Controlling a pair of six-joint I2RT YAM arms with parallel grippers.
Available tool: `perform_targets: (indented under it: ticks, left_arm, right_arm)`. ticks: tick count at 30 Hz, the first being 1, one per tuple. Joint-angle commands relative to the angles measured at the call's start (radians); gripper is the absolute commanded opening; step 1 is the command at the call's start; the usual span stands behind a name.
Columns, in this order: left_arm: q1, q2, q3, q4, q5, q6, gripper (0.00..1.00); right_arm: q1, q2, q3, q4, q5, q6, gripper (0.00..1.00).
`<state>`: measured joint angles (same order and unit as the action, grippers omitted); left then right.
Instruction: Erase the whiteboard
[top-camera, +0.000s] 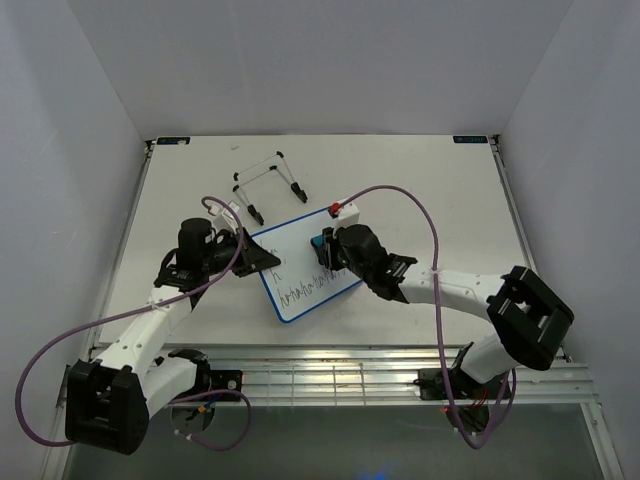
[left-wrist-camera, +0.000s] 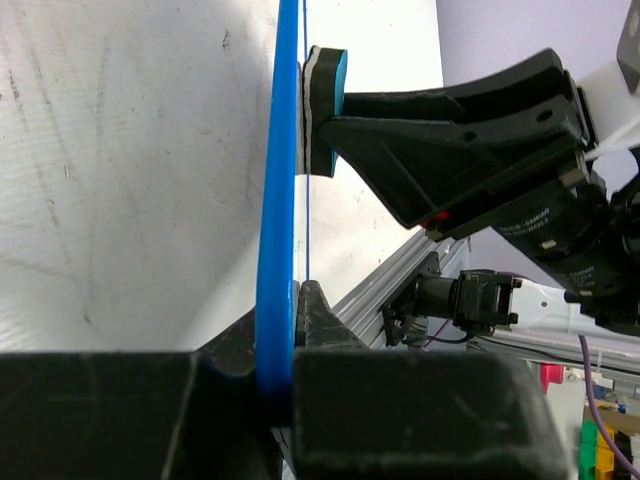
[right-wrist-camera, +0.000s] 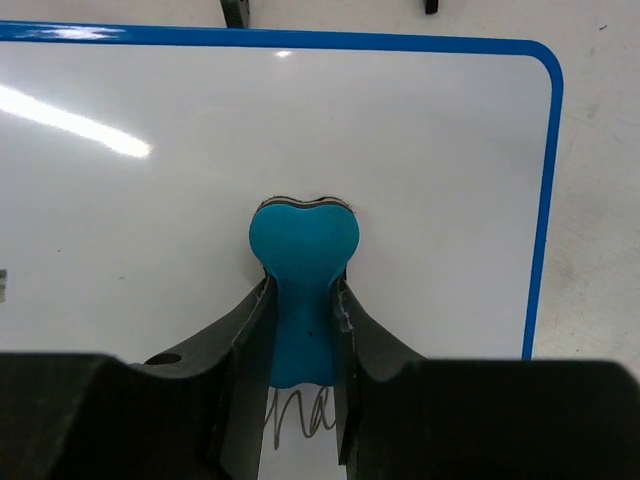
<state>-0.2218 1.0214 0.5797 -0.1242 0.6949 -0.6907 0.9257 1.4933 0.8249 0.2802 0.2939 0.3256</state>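
Note:
The whiteboard (top-camera: 300, 270) is held up at a tilt over mid-table, white with a thin blue frame, black scribbles along its left and near edge. My left gripper (top-camera: 262, 252) is shut on its left edge; in the left wrist view the blue frame (left-wrist-camera: 278, 200) runs edge-on between the fingers. My right gripper (top-camera: 327, 248) is shut on the blue bone-shaped eraser (top-camera: 318, 244) and presses it on the board's upper right part. In the right wrist view the eraser (right-wrist-camera: 303, 280) sits between my fingers on the board (right-wrist-camera: 150, 230), with handwriting just below it.
A thin wire stand with black feet (top-camera: 268, 178) lies behind the board. A small white block with a red end (top-camera: 343, 210) is part of my right gripper. The aluminium rail (top-camera: 330, 375) runs along the near table edge.

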Motion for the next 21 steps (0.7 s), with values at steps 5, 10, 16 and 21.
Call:
perform_targets:
  ticks: [5,10,16,21]
  left_arm:
    - [-0.042,-0.058,0.009,0.047,0.098,-0.035,0.00]
    - [-0.042,-0.069,-0.004,0.057,0.089,-0.046,0.00]
    - [-0.042,-0.075,-0.014,0.054,0.086,-0.050,0.00]
    - [-0.042,-0.080,-0.012,0.054,0.084,-0.052,0.00]
  right_arm:
    - [0.205,-0.059,-0.069,0.025,-0.061,0.067,0.22]
    - [0.309,-0.039,-0.026,0.043,-0.039,0.066,0.22]
    - [0.392,0.033,0.072,0.040,-0.038,0.058,0.22]
    - [0.409,0.053,0.100,0.030,-0.027,0.050,0.21]
